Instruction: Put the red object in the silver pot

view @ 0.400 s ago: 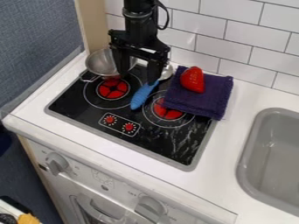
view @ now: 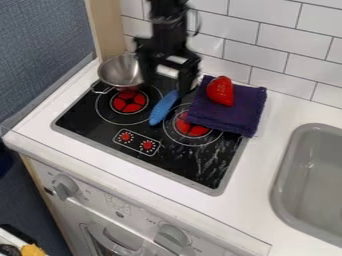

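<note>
A purple cloth (view: pixel 234 119) and blue brush-like object (view: pixel 163 108) lie near a sink (view: pixel 314 185).

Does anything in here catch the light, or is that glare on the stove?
In the camera view, the silver pot has bright highlights and the red object a slight gloss; also in the camera view, pale streaks mark the black stovetop toward its near right corner, but I cannot tell whether they are glare or smudges.

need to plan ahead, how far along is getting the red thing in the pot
Nothing looks done yet: the red object sits on the purple cloth. The gripper hangs open without it. Grasping, carrying and placing it in the silver pot all remain.
</note>
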Tool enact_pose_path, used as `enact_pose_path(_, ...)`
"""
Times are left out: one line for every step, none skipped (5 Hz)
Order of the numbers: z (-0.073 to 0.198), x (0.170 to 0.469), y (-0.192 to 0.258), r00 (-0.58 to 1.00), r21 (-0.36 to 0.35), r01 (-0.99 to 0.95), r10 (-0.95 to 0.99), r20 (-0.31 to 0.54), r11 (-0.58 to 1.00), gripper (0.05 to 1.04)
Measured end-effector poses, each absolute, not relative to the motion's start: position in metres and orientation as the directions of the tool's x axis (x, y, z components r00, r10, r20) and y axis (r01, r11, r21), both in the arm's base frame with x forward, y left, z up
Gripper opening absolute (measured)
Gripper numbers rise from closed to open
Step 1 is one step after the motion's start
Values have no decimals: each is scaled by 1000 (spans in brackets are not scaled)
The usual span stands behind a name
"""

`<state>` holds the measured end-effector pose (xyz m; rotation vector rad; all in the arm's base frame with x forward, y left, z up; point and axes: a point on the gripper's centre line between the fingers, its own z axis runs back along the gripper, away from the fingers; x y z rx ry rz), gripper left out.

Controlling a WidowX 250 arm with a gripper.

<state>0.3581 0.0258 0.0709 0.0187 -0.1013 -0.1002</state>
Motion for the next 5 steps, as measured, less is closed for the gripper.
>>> enact_pose_path(78, 384, -13, 965, 18, 224, -224, 140, 975, 999)
enact_pose_path(73, 404, -38, 953, 2, 272, -269, 140, 962, 999)
enact_pose_path(60, 415, -41, 961, 6, 259, -258, 102, 966, 999)
enact_pose_path(47, 414, -34, 966, 42, 250, -252, 51, 967, 999)
enact_pose_path(42, 410, -23, 970, 61, 241, -243, 29, 969, 999)
